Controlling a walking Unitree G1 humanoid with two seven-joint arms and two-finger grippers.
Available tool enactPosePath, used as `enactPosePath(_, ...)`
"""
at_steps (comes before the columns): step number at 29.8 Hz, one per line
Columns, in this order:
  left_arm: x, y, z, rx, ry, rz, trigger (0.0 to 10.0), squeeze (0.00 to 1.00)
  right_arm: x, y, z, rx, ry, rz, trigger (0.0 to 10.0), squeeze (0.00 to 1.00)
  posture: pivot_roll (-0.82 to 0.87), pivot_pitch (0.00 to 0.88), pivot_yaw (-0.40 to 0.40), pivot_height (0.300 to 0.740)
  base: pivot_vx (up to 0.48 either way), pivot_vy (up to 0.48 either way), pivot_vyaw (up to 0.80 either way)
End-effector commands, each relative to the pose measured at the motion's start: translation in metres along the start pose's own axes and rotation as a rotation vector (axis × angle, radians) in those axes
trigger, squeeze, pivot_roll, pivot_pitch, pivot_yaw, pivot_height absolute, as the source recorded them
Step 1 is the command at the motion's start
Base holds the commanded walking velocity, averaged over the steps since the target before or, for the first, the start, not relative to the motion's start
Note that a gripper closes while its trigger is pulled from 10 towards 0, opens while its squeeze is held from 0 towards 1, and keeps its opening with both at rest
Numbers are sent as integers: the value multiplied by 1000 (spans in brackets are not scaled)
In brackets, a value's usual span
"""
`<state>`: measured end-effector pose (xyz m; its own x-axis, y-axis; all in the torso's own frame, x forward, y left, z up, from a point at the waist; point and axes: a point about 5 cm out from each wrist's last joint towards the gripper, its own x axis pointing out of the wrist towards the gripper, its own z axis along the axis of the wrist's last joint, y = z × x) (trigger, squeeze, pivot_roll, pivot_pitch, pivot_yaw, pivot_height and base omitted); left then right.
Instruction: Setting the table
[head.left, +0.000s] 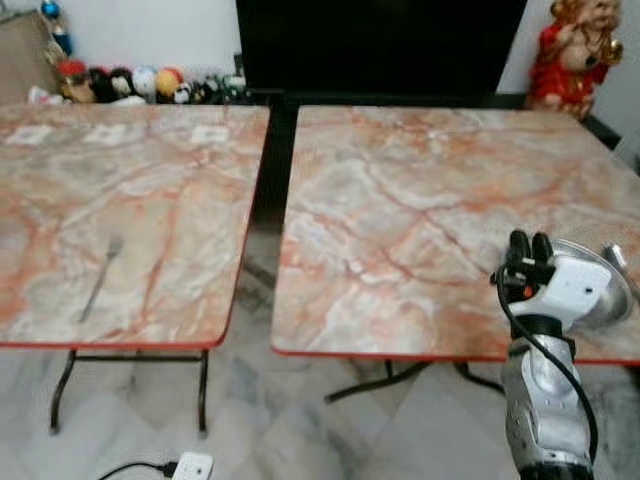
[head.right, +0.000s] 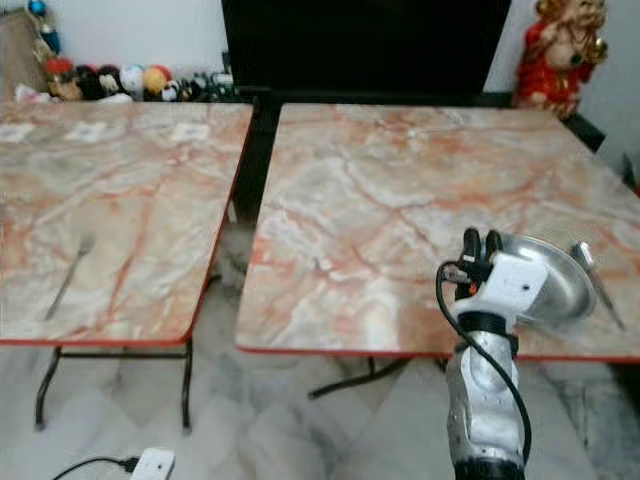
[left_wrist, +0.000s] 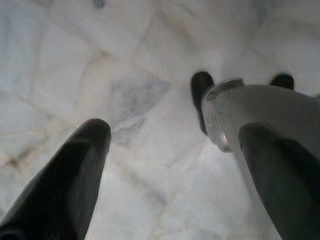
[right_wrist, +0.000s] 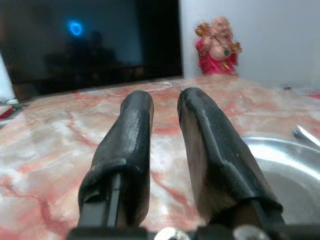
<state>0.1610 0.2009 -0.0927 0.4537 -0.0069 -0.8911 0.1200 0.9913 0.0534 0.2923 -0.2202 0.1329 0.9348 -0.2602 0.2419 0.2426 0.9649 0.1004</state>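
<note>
Two marble-topped tables stand side by side. A fork (head.left: 100, 275) lies on the left table (head.left: 190, 200). On the right table (head.left: 400, 220), near its front right corner, sits a silver plate (head.right: 560, 275) with a spoon (head.right: 597, 278) just to its right. My right gripper (head.left: 530, 242) is raised over that table's front edge, beside the plate and partly hiding it; its fingers are slightly apart and hold nothing. My left gripper (left_wrist: 172, 130) hangs over the floor with its fingers apart.
A dark gap separates the two tables. Behind them are a black screen (head.left: 380, 45), a red figurine (head.left: 572, 55) and a row of small toys (head.left: 140, 85). A white plug with a cable (head.left: 190, 466) lies on the marble floor in front.
</note>
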Motion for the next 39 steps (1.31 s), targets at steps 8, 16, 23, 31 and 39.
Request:
enactPosePath(8,0,1,-1,-9,10,2,10000,0,3,5,5,-31,-22,25,10000,0,35,42,-27,740,0,367,455)
enactPosePath(16,0,0,-1,-19,12,1,10000,0,3,2,2,-19,-4,20,10000,0,33,43,-32,740,0,351,100)
enactPosePath(23,0,-1,-2,-24,13,0,10000,0,4,5,1,-18,4,32,10000,0,33,46,-34,740,0,351,0)
enactPosePath(31,0,-1,-2,-27,13,1,10000,0,4,7,0,-14,8,39,10000,0,34,47,-35,740,0,353,0)
enactPosePath(39,0,-1,-1,-27,13,0,10000,0,5,8,0,-8,9,43,10000,0,34,49,-36,740,0,352,0)
